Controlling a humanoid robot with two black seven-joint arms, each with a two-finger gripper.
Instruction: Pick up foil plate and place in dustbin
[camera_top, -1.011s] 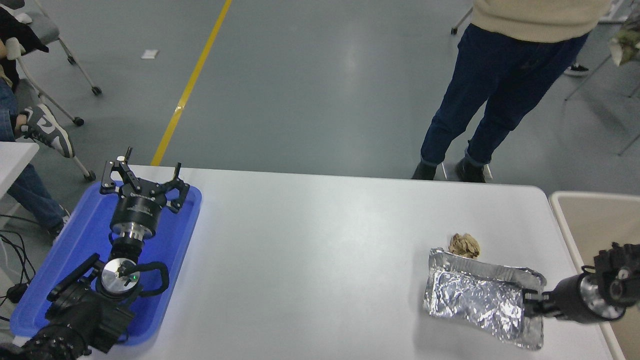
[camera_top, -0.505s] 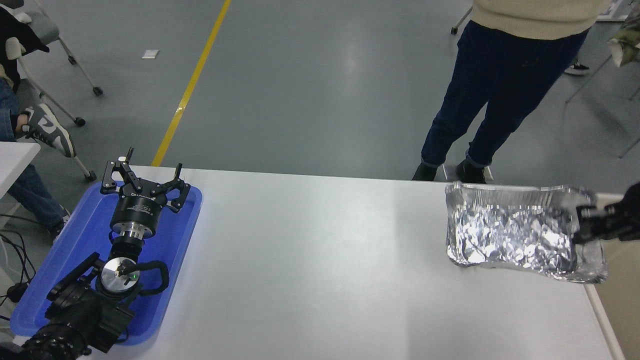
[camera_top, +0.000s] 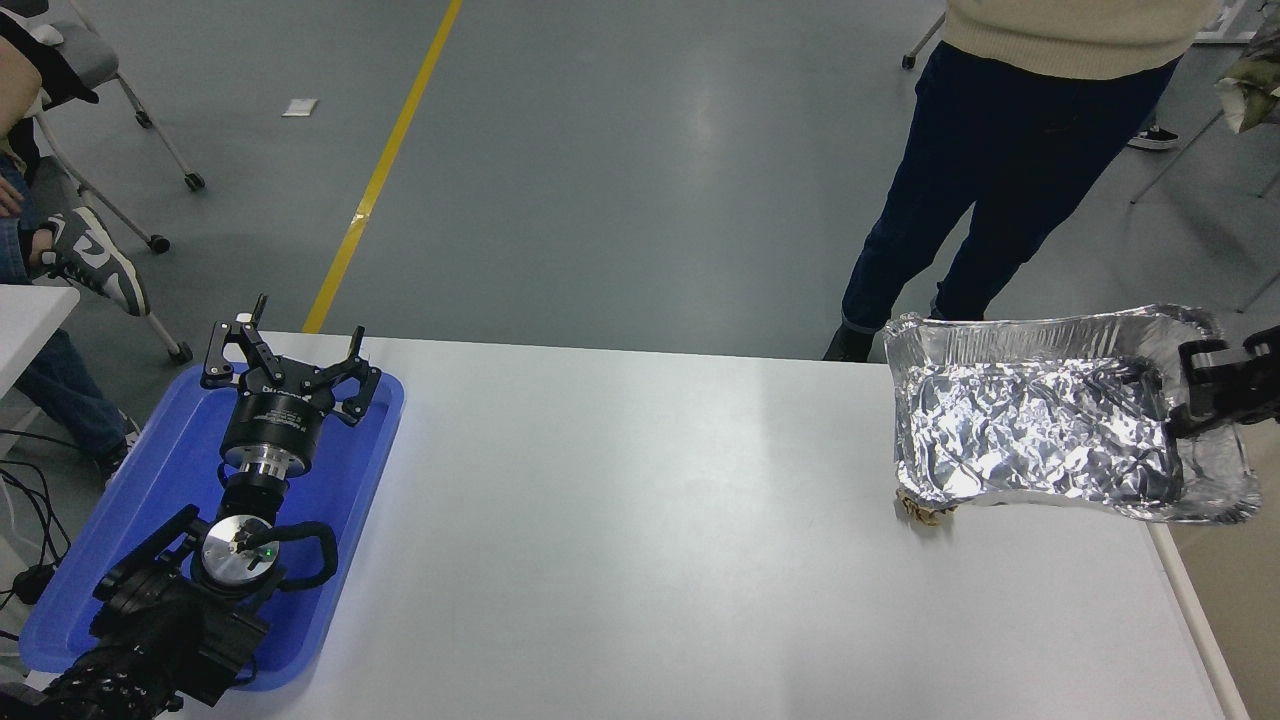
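Moved: foil plate (camera_top: 1040, 440), which lay flat on the tabletop (camera_top: 620, 520) a second ago and half a second ago already hung in the air, now sits higher, its open hollow facing up.
Right gripper (camera_top: 1185, 390): at 3 o'clock, at the picture's right edge, fingers closed on the plate's right-hand rim; since the last frame it has risen a little and swung further right.
Foil plate: held in the air over the tabletop's right end, its right part past the table edge and over the dustbin side.
Dustbin (camera_top: 1235, 600): only a tan strip and pale rim show at 4 o'clock, beside the tabletop; more of it was in view a second ago.
Brown paper ball (camera_top: 925, 512): on the tabletop just under the plate's lower left corner, mostly hidden by it; it was hidden altogether half a second ago.
Left gripper (camera_top: 285, 345): parked at 8 o'clock over the blue tray (camera_top: 160, 500), fingers spread wide, holding nothing, unchanged.
Person (camera_top: 1010, 130): standing at 1 o'clock beyond the tabletop, legs in dark trousers, one foot now hidden behind the plate.
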